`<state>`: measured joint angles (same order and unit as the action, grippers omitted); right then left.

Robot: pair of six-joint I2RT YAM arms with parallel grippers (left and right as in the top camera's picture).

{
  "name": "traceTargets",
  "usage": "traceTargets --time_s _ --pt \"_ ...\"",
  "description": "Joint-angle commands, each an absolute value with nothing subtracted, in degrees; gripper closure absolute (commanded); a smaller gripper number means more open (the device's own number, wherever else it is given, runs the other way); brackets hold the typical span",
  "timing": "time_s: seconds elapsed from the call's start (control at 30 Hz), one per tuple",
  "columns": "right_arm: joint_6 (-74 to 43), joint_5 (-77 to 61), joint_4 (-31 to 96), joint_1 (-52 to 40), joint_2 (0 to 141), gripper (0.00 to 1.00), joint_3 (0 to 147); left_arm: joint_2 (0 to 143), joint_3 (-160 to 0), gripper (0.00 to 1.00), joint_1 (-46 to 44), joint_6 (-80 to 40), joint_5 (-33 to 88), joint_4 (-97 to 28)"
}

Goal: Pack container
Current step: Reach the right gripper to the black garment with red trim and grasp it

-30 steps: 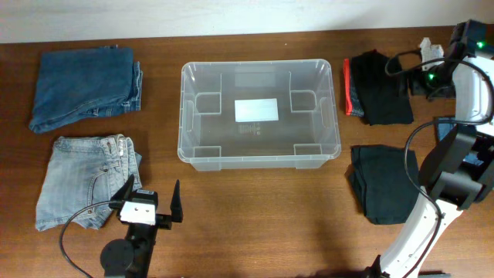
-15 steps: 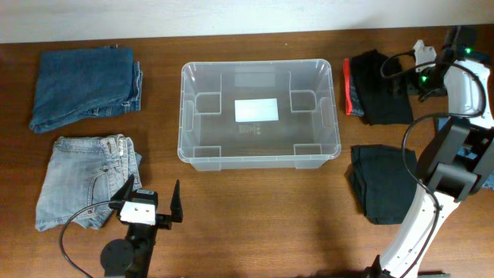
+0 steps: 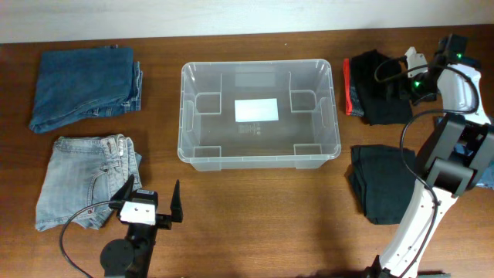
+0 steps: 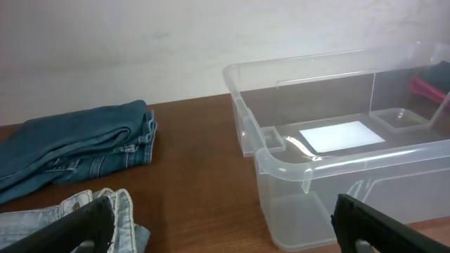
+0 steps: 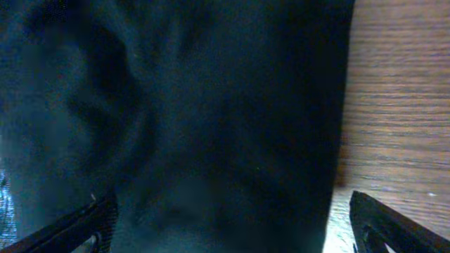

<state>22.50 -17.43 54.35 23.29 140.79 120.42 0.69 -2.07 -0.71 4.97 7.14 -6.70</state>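
The clear container (image 3: 184,116) stands mid-table with nothing inside but a white label on its base; the left wrist view shows it at right (image 4: 281,158). My left gripper (image 3: 153,198) hovers open near the front edge, between the light jeans (image 3: 85,181) and the container, with nothing between its fingers (image 4: 225,232). My right gripper (image 3: 399,80) hangs open over the black garment with a red edge (image 3: 377,96) at the back right. Close up, that dark cloth (image 5: 211,105) fills the space between the spread jaws of this right gripper (image 5: 232,225).
Folded dark blue jeans (image 3: 85,89) lie at the back left, in the left wrist view too (image 4: 77,151). Light jeans (image 4: 112,207) lie by my left finger. A second black garment (image 3: 382,181) lies front right, beside the right arm's base.
The right arm has swung left, bringing its gripper over the black garment at the back right. The left arm has not moved.
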Motion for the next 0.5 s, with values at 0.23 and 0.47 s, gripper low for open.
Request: traceTargets --time_s 0.23,0.47 --pt "21.78 -21.30 55.13 23.55 144.07 0.01 120.16 0.40 -1.85 0.01 -0.43 5.48 7.94 -6.79" --pt "20.53 -23.79 57.30 22.87 144.07 0.03 120.16 0.40 -1.85 0.01 -0.43 5.48 7.92 -6.76"
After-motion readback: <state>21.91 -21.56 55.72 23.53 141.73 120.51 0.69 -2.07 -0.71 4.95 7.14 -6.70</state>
